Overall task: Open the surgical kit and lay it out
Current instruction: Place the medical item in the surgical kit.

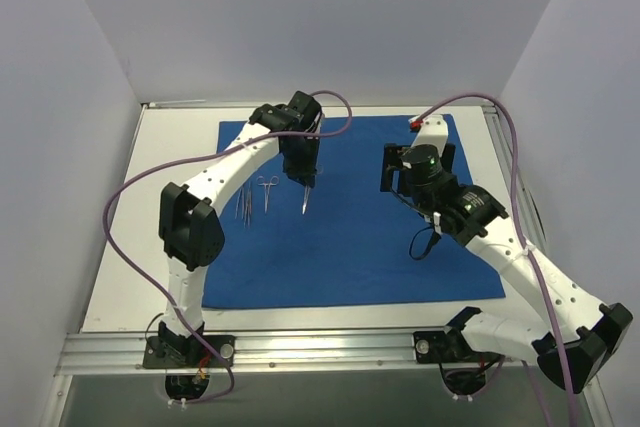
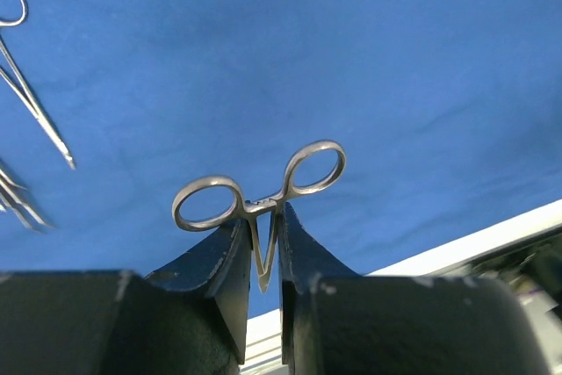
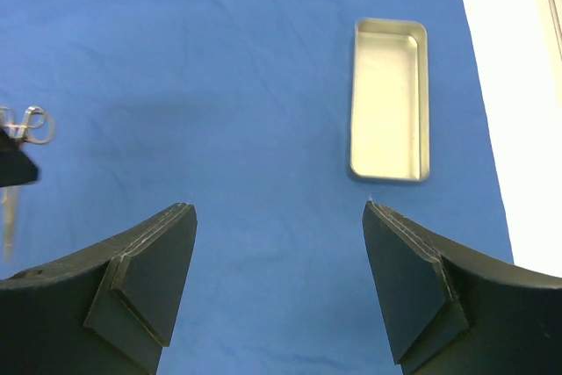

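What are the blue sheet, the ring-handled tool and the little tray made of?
Blue sheet: likely cloth, matte, softly creased. Ring-handled tool: probably steel, polished, bright glints. Little tray: apparently thin metal, dull sheen, rolled rim.

The cloth [image 1: 360, 257] is a plain royal blue with no pattern, on a white surface [image 1: 330, 318]. The forceps [image 2: 261, 207] are shiny silver; the tin [image 3: 390, 111] is a duller silver. The jaws are black, and the arms [image 1: 235, 162] are white with black joints and purple cables [image 1: 349, 115].
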Robot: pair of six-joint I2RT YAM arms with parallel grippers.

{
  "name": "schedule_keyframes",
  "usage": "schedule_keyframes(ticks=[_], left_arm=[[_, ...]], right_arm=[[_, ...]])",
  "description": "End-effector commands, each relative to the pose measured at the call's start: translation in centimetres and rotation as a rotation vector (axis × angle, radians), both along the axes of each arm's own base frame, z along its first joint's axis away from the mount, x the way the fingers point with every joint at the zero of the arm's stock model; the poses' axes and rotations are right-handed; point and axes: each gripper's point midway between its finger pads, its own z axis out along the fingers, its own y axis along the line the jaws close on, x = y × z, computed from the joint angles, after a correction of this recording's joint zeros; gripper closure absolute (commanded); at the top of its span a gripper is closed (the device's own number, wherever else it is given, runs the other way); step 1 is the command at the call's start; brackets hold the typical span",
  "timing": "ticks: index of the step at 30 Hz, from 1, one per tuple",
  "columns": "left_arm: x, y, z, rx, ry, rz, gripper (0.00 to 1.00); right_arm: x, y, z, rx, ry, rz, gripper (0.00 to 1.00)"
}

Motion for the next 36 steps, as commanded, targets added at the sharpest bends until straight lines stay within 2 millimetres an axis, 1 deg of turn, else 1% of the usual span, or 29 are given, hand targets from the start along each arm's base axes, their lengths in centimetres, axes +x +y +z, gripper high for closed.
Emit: schedule_keyframes(ticks=[1, 4, 9, 13, 14, 18, 19, 26, 28, 30, 31, 32, 33, 36], left_arm=[[-0.6, 1.5, -2.5, 0.068, 0.063, -0.127, 0.98], [-0.1, 1.8, -3.2, 0.082, 0.062, -0.147, 0.98], [1.4, 2.8, -3.4, 0.092, 0.038, -0.125, 0.98], [2.6, 4.1, -3.6, 0.086, 0.034, -0.097, 0.98], [2.9, 4.8, -3.7, 0.083, 0.042, -0.082, 0.98], [3.6, 5.8, -4.3, 0.064, 0.059, -0.067, 0.98], [3.7, 5.8, -4.5, 0.054, 0.064, -0.071, 0.98], [4.8, 7.2, -5.3, 0.061, 0.087, -0.041, 0.98], [5.4, 7.1, -5.5, 0.071, 0.084, -0.041, 0.98], [5.4, 6.6, -5.8, 0.055, 0.108, -0.042, 0.98], [5.4, 6.4, -6.5, 0.052, 0.128, -0.040, 0.98], [5.7, 6.1, -6.4, 0.042, 0.126, -0.038, 0.98], [5.6, 6.0, -7.2, 0.043, 0.154, -0.024, 0.98], [6.0, 5.6, -7.6, 0.035, 0.170, 0.002, 0.98]], right_arm=[[-0.6, -1.1, -0.9, 0.015, 0.034, -0.029, 0.22], [-0.5, -1.4, -1.3, 0.017, 0.044, -0.035, 0.21], [-0.2, -2.0, -1.7, 0.025, 0.053, -0.051, 0.21], [0.1, -2.7, -2.1, 0.022, 0.061, -0.060, 0.20], [0.2, -3.1, -2.2, 0.024, 0.063, -0.069, 0.20], [0.5, -3.8, -2.7, 0.029, 0.079, -0.074, 0.20], [0.6, -3.9, -2.8, 0.031, 0.081, -0.076, 0.20], [1.3, -4.7, -3.4, 0.033, 0.102, -0.076, 0.20], [1.4, -5.1, -3.6, 0.033, 0.108, -0.080, 0.20], [1.5, -5.1, -3.8, 0.036, 0.115, -0.076, 0.20], [1.6, -5.2, -3.9, 0.039, 0.116, -0.077, 0.20], [1.7, -5.3, -4.0, 0.043, 0.118, -0.079, 0.20], [1.8, -5.3, -4.0, 0.044, 0.117, -0.079, 0.20], [2.0, -5.4, -4.0, 0.043, 0.122, -0.078, 0.20]])
